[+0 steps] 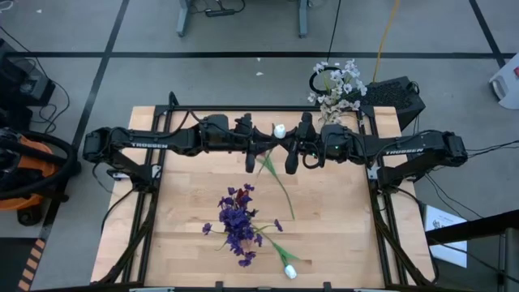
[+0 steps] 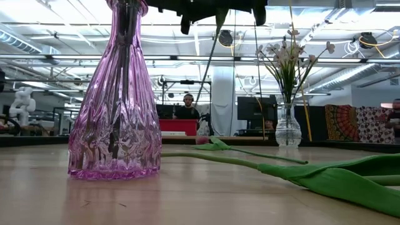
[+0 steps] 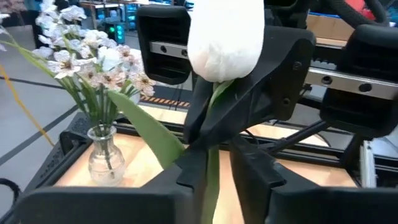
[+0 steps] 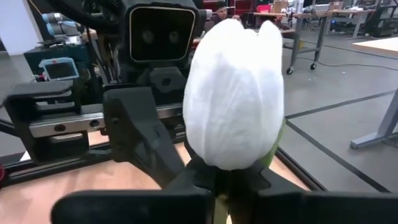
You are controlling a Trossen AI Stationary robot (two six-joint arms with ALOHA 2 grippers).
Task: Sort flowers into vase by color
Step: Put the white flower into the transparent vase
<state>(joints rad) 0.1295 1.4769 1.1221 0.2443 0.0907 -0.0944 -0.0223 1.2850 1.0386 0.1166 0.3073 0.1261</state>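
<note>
Both jaws are meeting mid-air over the rear of the surface (image 1: 186, 203), only the right one clamping one white tulip (image 1: 279, 130). The left gripper (image 3: 214, 180) is letting go of the stem below the bud; the right gripper (image 4: 221, 186) is closing on the stem just under the bud too. The stem is hanging down toward the wood. Purple flowers (image 1: 237, 223) are standing in the pink vase (image 2: 115, 94) near the front. A second white tulip (image 1: 289, 272) is lying beside it. White sprays (image 1: 339, 85) are sitting in the clear vase (image 2: 287, 128) at the far right corner.
</note>
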